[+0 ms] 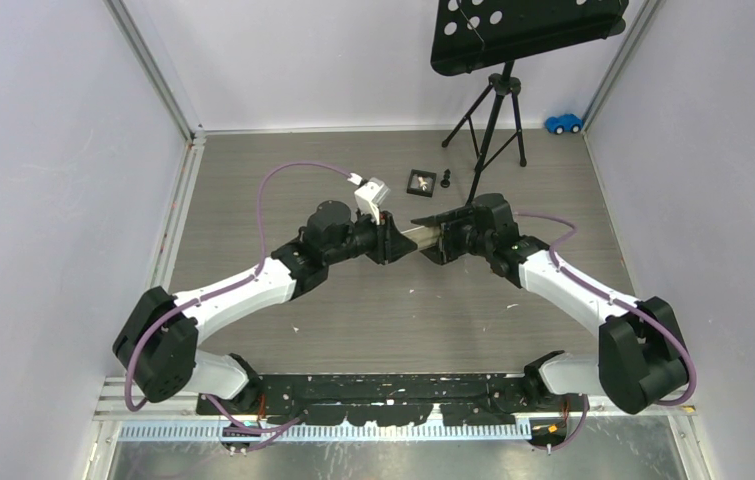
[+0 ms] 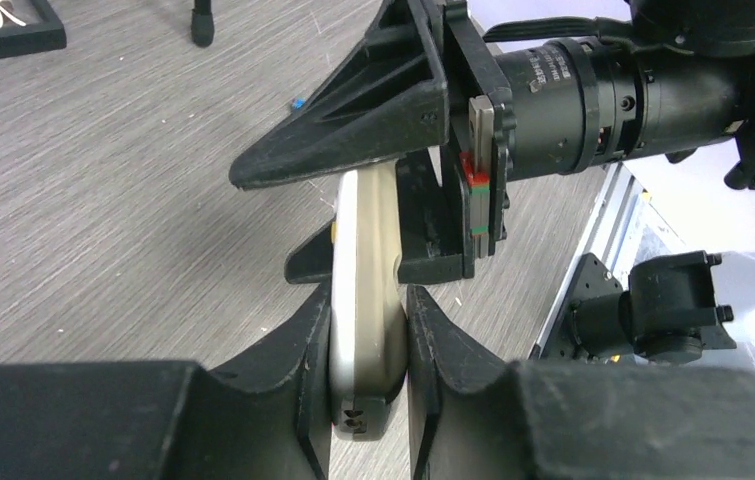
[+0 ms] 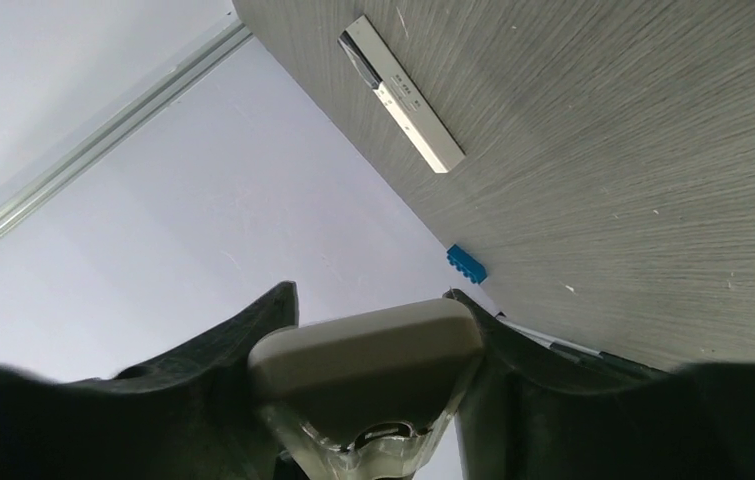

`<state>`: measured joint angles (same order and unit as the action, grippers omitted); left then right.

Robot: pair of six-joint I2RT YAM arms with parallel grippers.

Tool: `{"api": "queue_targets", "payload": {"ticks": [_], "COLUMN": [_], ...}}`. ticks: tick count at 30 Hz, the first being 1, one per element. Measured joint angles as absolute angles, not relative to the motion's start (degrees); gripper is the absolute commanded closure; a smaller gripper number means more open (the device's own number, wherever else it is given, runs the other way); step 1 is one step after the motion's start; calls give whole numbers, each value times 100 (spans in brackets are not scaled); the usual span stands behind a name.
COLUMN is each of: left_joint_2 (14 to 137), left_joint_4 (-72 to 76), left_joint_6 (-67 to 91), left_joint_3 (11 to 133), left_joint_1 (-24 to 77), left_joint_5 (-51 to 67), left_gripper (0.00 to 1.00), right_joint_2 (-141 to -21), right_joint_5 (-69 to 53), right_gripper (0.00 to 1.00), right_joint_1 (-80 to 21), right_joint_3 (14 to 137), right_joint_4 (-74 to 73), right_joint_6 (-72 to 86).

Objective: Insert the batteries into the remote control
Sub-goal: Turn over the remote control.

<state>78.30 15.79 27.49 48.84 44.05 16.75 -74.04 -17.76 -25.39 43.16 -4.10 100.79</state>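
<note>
Lab cell: white walls, aluminium frame, tripod.

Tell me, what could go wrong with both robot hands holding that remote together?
1. The left hand and right hand each pinch one end of the remote. If they pull or twist differently, it might slip or get strained.
2. It seems held above the table, so if a hand loses grip, it could drop.

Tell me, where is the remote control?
In the top view's centre, the remote control is gripped between the left claw and the right claw, near the tripod.
</note>
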Motion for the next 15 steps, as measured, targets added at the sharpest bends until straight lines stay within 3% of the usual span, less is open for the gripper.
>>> {"api": "queue_targets", "payload": {"ticks": [2, 8, 12, 13, 15], "left_joint_2": [7852, 8058, 8272, 8329, 8436], "left_joint_4": [1426, 508, -283, -480, -781], "left_joint_6": [2814, 3166, 3411, 3450, 3568], "left_joint_3": [4956, 5378, 5603, 5647, 5686], "left_joint_1": [4370, 3986, 3691, 3629, 3489], "left_joint_5": [1702, 2023, 2239, 2287, 2497], "left_gripper": [100, 100, 100, 100, 100], "right_joint_2": [-7419, -7430, -7395, -7354, -7216], "right_joint_5": [-1774, -1699, -1708, -1708, -1693], "right_gripper": [10, 8, 19, 25, 50], "right_joint_1": [-2541, -2539, -2539, -2539, -2539], "right_joint_3": [4316, 4359, 4292, 4226, 4071], "right_joint_4": [-410, -572, -657, -668, -749], "right_joint_6": [9974, 8468, 7459, 7238, 6871]}}
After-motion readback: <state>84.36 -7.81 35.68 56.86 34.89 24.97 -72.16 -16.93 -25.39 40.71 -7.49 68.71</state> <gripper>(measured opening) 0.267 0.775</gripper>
